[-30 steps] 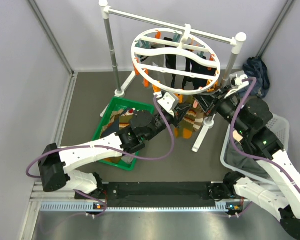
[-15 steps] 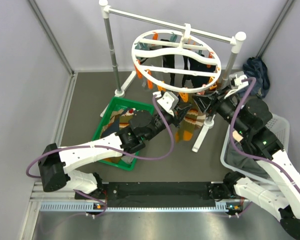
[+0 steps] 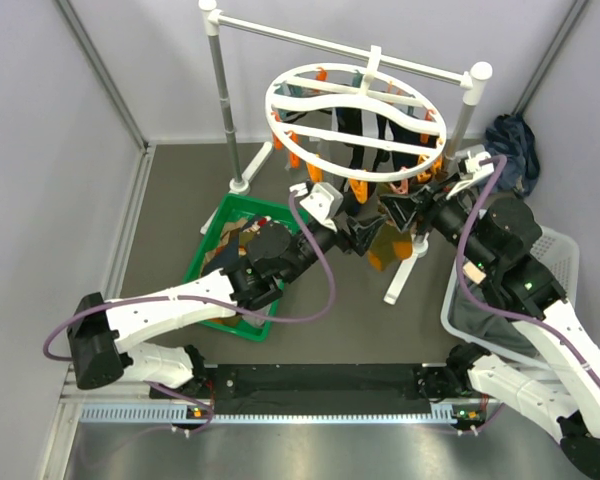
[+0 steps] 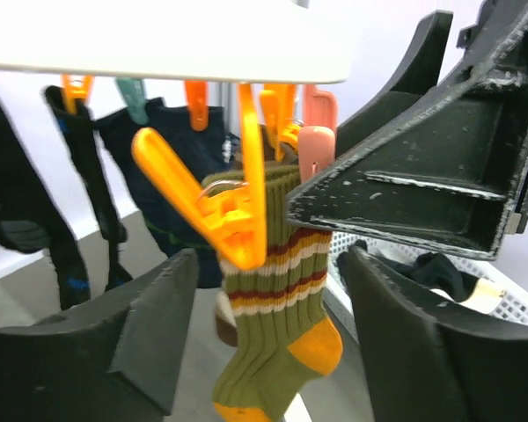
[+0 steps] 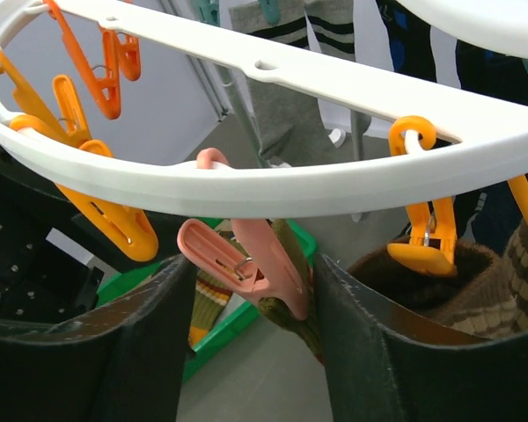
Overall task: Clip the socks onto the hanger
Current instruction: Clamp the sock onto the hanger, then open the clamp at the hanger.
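An olive sock (image 4: 277,338) with red, white and yellow stripes and an orange heel hangs from a pink clip (image 5: 260,259) under the white hanger (image 3: 370,178). My left gripper (image 4: 268,352) stands open with the sock hanging free between its fingers (image 4: 150,325), touching neither. My right gripper (image 5: 255,343) is open too, its fingers (image 5: 374,352) on either side of the pink clip without pressing it. An orange clip (image 4: 224,207) hangs just in front of the sock. In the top view both grippers (image 3: 365,238) (image 3: 400,210) meet under the ring's near rim. Other socks (image 4: 66,202) hang clipped further round.
A green basket (image 3: 212,232) holding more socks lies under my left arm. A white lattice basket (image 3: 560,262) with grey cloth sits at the right. The rail stand (image 3: 220,95) carries the hanger. A dark blue bundle (image 3: 515,140) lies at the back right.
Both grippers have opened: the left one let go of the olive sock, the right one released the pink clip. The sock now hangs from the clip alone.
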Controlling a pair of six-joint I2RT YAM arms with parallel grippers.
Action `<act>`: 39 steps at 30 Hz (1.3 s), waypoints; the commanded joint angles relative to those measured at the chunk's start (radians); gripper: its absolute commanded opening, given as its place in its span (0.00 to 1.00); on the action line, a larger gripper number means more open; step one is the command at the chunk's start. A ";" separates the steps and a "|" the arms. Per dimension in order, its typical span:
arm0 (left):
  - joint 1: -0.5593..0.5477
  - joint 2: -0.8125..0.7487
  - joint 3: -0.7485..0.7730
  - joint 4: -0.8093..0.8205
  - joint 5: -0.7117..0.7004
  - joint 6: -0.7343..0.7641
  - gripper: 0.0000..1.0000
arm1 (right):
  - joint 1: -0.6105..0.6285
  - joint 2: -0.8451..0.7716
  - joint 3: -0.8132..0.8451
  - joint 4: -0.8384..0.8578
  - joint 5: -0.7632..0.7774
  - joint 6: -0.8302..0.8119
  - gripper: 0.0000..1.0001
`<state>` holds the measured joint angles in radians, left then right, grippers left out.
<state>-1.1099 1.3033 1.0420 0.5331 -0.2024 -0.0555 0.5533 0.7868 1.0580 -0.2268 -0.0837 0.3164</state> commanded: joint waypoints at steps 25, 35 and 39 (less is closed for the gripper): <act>0.039 0.004 0.069 0.130 -0.062 0.034 0.75 | -0.001 -0.032 0.304 -0.264 -0.221 -0.096 0.83; 0.039 0.042 0.064 0.146 -0.008 0.013 0.74 | -0.003 0.110 0.470 -0.347 -0.257 -0.054 0.70; 0.039 0.051 0.050 0.166 -0.006 0.013 0.76 | -0.001 0.153 0.494 -0.370 -0.261 -0.040 0.66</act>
<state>-1.0737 1.3499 1.0760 0.6106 -0.2295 -0.0315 0.5533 0.9089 1.5059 -0.5732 -0.3183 0.2504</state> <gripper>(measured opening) 0.755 0.676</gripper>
